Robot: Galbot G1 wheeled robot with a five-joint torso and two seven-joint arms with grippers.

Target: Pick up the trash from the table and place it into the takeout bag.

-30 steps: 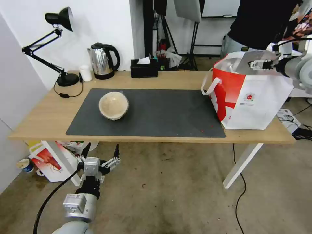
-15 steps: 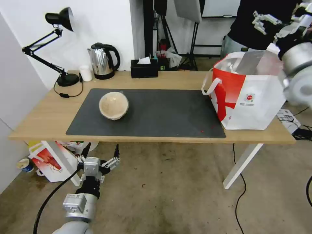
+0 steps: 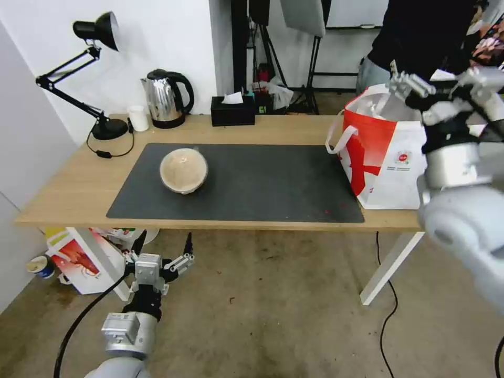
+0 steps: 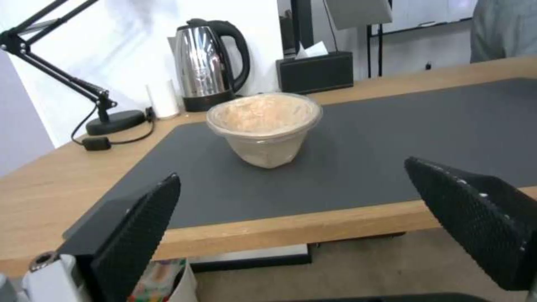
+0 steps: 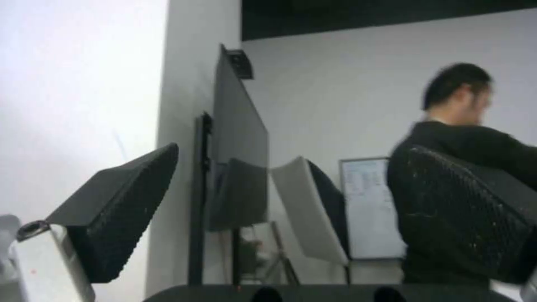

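Note:
A tan round paper bowl (image 3: pixel 184 169) stands upright on the dark grey mat (image 3: pixel 262 178) of the table (image 3: pixel 79 184), left of centre; it also faces the left wrist camera (image 4: pixel 264 126). The white-and-red takeout bag (image 3: pixel 386 152) stands open at the table's right end. My right gripper (image 3: pixel 443 86) is raised in front of the bag's right side, open and empty, fingers (image 5: pixel 123 205) pointing up at the room. My left gripper (image 3: pixel 164 244) hangs open below the table's front edge, its fingers (image 4: pixel 140 226) apart and level with the table edge, short of the bowl.
A desk lamp (image 3: pixel 100 126), kettle (image 3: pixel 167 98), small white cup (image 3: pixel 138 118) and black tissue box (image 3: pixel 232 110) line the table's back edge. A smaller red-white bag (image 3: pixel 84 260) sits on the floor under the left end. A person stands behind the takeout bag.
My right gripper left the bag's mouth, rose, then swung back toward the camera and now covers the bag's right side. The left arm and the bowl have not moved.

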